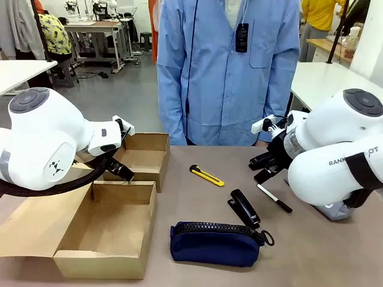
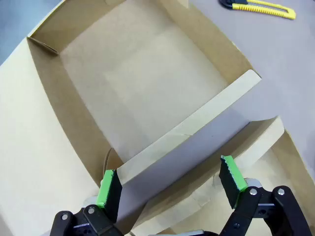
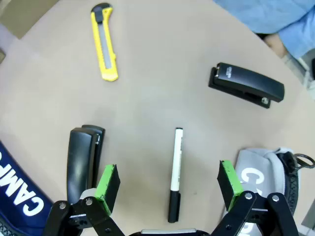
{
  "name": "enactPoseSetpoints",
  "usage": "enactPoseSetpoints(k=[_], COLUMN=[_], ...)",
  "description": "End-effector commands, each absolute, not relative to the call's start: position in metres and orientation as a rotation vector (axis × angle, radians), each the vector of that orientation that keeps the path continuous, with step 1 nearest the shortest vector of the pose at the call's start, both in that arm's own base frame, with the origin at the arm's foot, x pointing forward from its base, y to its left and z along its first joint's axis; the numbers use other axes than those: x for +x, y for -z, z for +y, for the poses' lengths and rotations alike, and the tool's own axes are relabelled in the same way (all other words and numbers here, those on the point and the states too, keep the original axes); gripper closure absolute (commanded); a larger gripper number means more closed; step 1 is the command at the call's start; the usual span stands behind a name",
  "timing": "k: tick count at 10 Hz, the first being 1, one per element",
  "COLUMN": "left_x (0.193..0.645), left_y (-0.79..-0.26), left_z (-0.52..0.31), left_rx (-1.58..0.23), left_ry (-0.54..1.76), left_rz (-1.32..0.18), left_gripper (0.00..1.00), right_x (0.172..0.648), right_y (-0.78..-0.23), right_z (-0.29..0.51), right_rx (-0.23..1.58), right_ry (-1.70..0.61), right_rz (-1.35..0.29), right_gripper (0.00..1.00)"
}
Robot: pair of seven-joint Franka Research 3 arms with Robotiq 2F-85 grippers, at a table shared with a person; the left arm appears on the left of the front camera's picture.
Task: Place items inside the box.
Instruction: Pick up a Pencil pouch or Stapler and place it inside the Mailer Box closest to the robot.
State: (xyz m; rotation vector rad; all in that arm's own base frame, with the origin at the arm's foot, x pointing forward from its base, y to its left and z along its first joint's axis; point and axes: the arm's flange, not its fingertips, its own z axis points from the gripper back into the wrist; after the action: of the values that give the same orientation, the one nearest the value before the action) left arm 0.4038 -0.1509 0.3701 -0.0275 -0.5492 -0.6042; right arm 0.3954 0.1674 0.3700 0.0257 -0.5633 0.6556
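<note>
The larger brown cardboard box [image 1: 90, 258] lies open at the front left, its lid flap spread to the left, nothing inside. My left gripper [image 1: 124, 172] [image 2: 171, 182] is open over the gap between this box and the smaller box [image 1: 157, 175] [image 2: 138, 73] behind it. On the table lie a yellow-and-black utility knife [image 1: 206, 175] [image 2: 261, 6] [image 3: 104, 44], a black stapler [image 1: 244, 208] [image 3: 83, 160], a black-and-white marker [image 1: 274, 198] [image 3: 174, 172] and a navy zip pouch [image 1: 215, 243] [image 3: 19, 196]. My right gripper [image 1: 264, 167] [image 3: 169, 182] hangs open above the marker, holding nothing.
A person in a blue shirt [image 1: 227, 72] stands at the far edge, one hand partly in sight. In the right wrist view a second black stapler [image 3: 246, 83] and a grey pouch [image 3: 261, 172] lie to the right of the marker. Bare table stretches between the boxes and the knife.
</note>
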Motion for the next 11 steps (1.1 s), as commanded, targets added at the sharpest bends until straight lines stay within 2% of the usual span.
enactPoseSetpoints(k=[1, 11], left_x=[0.4038, 0.4038], left_y=[-0.3701, -0.3701], left_z=[-0.1509, -0.1509], left_rx=[-0.028, -0.028], left_ry=[0.604, 0.604], left_rz=[-0.549, -0.549], left_gripper=[0.0, 0.0], right_x=[0.3954, 0.3954], right_y=[-0.3701, -0.3701], right_z=[0.1674, 0.1674], right_rx=[0.026, 0.026], right_ry=[-0.656, -0.656], right_rz=[-0.563, -0.563], right_gripper=[0.0, 0.0])
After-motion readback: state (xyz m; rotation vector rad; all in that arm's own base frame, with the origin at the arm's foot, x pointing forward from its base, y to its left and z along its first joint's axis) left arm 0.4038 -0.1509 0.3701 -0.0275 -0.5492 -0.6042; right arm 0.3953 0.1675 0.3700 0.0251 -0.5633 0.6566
